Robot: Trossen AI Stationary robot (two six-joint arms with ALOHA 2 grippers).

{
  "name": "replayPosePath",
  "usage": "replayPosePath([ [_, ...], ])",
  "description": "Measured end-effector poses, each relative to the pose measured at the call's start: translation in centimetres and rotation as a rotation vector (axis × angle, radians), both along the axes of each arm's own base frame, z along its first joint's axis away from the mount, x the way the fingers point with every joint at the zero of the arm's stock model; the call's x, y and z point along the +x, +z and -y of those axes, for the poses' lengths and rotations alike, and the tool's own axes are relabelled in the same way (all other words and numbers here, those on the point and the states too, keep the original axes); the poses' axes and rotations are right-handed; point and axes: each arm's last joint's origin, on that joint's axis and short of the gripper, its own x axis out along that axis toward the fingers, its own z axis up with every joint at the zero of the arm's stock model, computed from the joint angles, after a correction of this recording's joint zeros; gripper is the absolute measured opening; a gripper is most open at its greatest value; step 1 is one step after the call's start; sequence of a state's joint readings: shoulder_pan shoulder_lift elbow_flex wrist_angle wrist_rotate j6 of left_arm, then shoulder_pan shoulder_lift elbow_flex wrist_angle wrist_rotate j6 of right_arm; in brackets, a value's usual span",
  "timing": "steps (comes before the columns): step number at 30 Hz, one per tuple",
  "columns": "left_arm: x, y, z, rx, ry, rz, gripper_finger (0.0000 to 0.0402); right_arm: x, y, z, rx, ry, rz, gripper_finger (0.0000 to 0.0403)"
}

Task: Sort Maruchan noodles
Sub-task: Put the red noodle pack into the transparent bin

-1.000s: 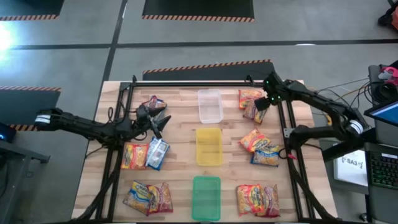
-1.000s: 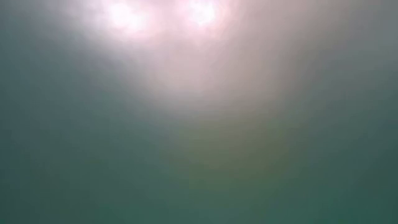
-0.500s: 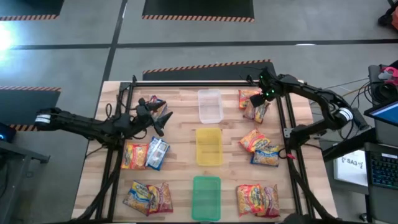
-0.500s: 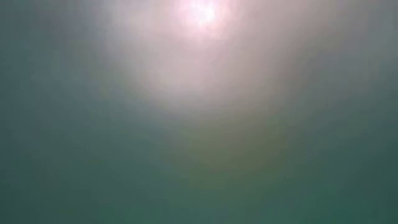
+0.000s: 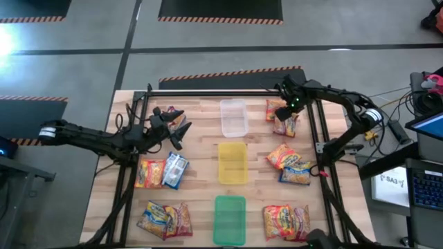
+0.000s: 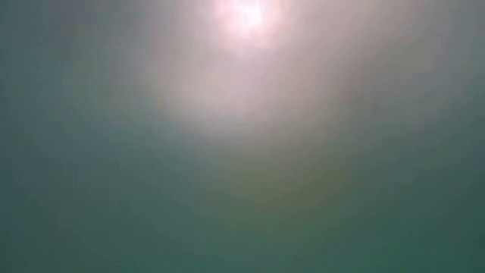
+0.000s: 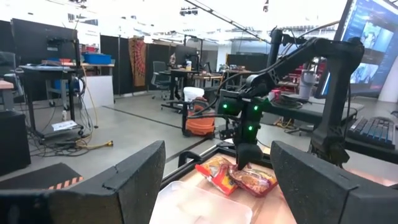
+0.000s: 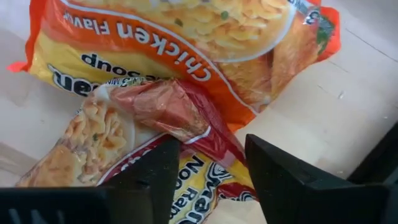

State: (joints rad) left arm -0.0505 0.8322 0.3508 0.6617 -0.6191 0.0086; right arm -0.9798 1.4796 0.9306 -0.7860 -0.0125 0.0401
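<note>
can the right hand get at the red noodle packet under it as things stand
Probably yes. The right hand hangs just over the red noodle packet, fingers straddling its crumpled end. The orange packet overlaps it alongside but does not cover that end.

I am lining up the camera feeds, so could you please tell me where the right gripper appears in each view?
High view: the right gripper is at the table's far right, over two noodle packets.
Low view: not in it; only haze shows.
Left wrist view: centre, farther off, green lights lit, down on the packets.
Right wrist view: its own dark fingers at the bottom, straddling a red packet's corner.
Shared landmark: the orange chicken packet beside the red one.
</note>
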Motion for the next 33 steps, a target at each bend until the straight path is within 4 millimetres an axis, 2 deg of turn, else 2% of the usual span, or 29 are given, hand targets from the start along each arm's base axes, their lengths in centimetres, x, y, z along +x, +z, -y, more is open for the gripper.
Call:
replayPosePath([
  [13, -0.1, 0.0, -0.1, -0.003, 0.043, -0.004, 0.0275, -0.7, 2.1, -1.0, -0.042, 0.013, 0.019, 0.0015],
  [20, -0.1, 0.0, -0.1, -0.001, 0.052, -0.006, 0.0275, -1.1, 3.2, -1.7, -0.053, 0.017, 0.048, 0.0008],
  [26, -0.1, 0.0, -0.1, -0.001, 0.053, -0.007, 0.0275, -1.2, 3.3, -2.1, -0.008, 0.01, 0.073, 0.0012],
  [29, -0.1, -0.1, -0.1, -0.001, 0.053, -0.008, 0.0275, -1.3, 3.0, -2.5, 0.089, -0.017, 0.101, 0.0029],
  [33, -0.1, -0.1, -0.1, -0.001, 0.053, -0.012, 0.0275, -1.5, 2.9, -3.2, 0.174, -0.073, 0.081, 0.0071],
])
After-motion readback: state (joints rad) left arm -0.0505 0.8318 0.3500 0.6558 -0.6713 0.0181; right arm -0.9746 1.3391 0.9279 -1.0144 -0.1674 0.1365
